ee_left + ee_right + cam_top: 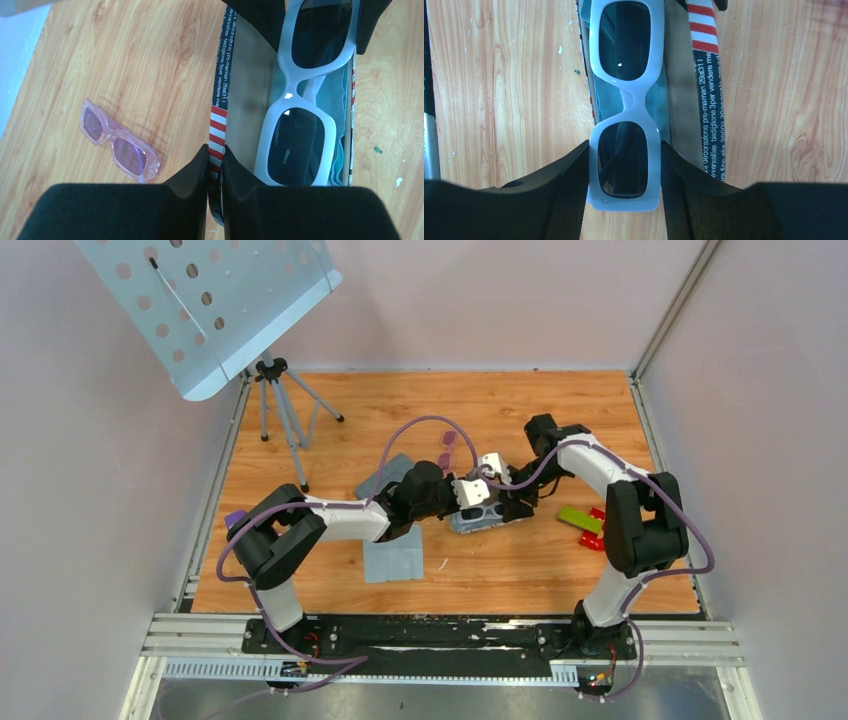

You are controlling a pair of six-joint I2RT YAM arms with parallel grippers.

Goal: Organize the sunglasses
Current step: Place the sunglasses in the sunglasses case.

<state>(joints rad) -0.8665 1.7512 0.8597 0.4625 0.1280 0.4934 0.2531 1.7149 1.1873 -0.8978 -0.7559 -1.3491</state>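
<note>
The sunglasses [120, 147], a small pink-purple tinted pair, lie free on the wood floor left of the case; in the top view they lie [447, 447] just beyond both grippers. The flag-patterned case [220, 90] lies open. My left gripper [215, 152] is shut on the case's striped rim. My right gripper [624, 150] is shut on one lens end of a white-framed pair with dark lenses [626, 95], which lies lengthwise in the open case [706, 65] over a teal cloth. Both grippers meet at the case in the top view [478, 520].
A plain grey case [385, 478] and a grey cloth [393, 555] lie under and beside my left arm. Green and red objects [585, 525] lie near my right arm. A tripod with a perforated stand [280, 410] is at the back left. Walls close in the floor.
</note>
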